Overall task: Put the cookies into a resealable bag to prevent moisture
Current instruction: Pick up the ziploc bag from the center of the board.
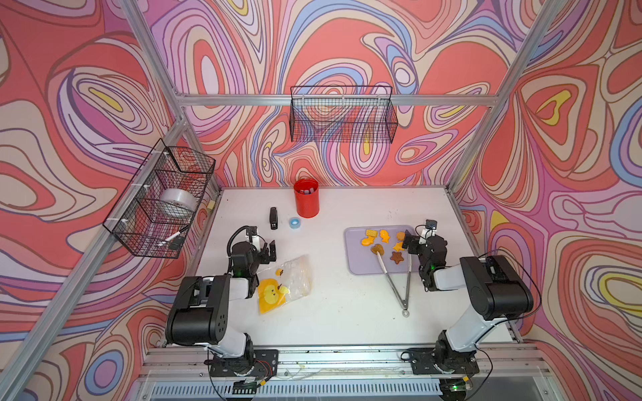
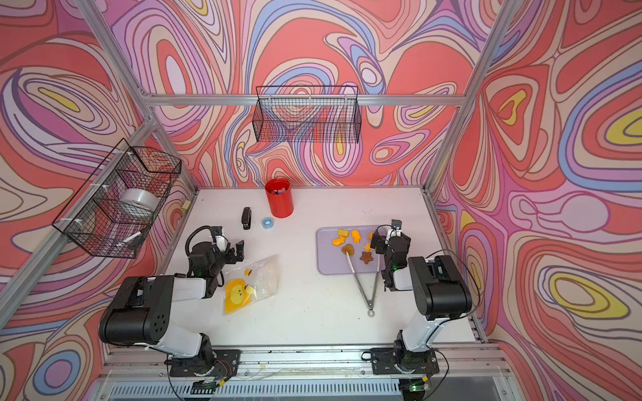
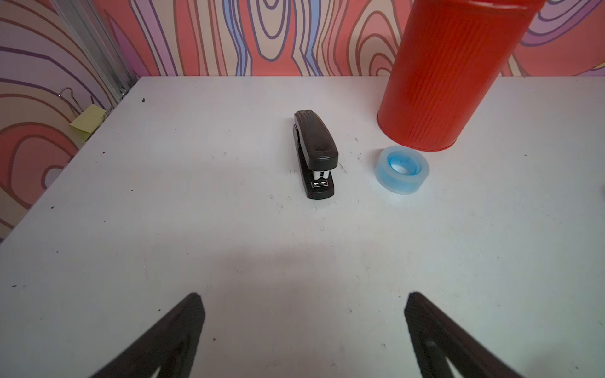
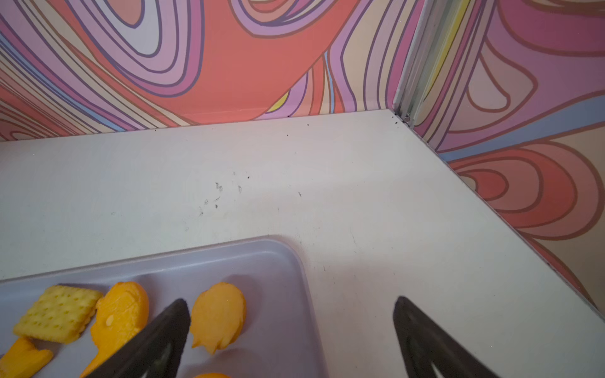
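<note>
Left gripper (image 3: 304, 294): fingers spread wide, nothing between them, hovering over bare table (image 3: 163, 229). Ahead of it stand a black stapler (image 3: 316, 153), a blue tape roll (image 3: 402, 170) and a red cup (image 3: 442, 75), none of them needed. Right gripper (image 4: 292, 298): also spread and empty, poised over the far corner of the lilac tray (image 4: 288, 258), its left finger above the cookies (image 1: 384, 236). All seven cookies lie on that tray, one partly hidden by the gripper. None is in the resealable bag (image 1: 295, 274), which lies flat behind the left gripper's fingertips, beside its wrist and out of its own camera's sight. Whether its mouth is sealed cannot be told. Metal tongs (image 1: 403, 300) rest to the left of the right gripper, tips on the tray, one touching the brown heart. Assessment: work not begun; opening the bag appears to be the first step. Recommended: draw the left gripper back, pinch one crinkly wall only near the mouth, lift to hold it gaping, then bring cookies singly, gripped lightly by their edges.
</note>
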You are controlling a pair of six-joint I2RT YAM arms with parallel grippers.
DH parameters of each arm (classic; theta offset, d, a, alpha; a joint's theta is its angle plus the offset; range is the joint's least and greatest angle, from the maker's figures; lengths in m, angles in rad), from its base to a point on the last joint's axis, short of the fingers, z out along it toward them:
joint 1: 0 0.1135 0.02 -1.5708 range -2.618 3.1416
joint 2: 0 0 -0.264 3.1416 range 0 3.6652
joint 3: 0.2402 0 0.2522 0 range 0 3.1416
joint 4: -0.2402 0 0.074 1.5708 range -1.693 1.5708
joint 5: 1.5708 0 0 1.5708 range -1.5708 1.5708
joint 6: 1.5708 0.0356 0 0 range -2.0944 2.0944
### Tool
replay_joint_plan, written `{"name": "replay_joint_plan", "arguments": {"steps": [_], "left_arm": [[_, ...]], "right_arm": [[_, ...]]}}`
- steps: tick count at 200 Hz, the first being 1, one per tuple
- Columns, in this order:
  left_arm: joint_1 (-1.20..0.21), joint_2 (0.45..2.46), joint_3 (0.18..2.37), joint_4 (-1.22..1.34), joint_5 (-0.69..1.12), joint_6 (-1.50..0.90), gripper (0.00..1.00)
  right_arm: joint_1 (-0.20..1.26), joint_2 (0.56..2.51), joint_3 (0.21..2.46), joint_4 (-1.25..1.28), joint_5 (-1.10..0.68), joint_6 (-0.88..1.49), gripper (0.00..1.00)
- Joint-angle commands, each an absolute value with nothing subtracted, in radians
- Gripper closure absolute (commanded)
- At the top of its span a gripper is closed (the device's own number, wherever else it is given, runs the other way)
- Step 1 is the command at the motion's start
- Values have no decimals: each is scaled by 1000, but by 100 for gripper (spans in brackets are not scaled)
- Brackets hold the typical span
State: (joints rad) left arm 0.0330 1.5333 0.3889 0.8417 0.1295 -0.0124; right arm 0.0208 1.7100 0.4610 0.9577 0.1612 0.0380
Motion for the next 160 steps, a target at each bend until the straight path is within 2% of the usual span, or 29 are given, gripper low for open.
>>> {"name": "replay_joint_plan", "arguments": {"steps": [1, 160], "left_arm": [[36, 1537, 377, 881, 121, -16, 0], [35, 1541, 389, 862, 84, -29, 0]], "right_arm": [[20, 1715, 462, 974, 164, 35, 2], [20, 1717, 465, 969, 162, 35, 2]]}}
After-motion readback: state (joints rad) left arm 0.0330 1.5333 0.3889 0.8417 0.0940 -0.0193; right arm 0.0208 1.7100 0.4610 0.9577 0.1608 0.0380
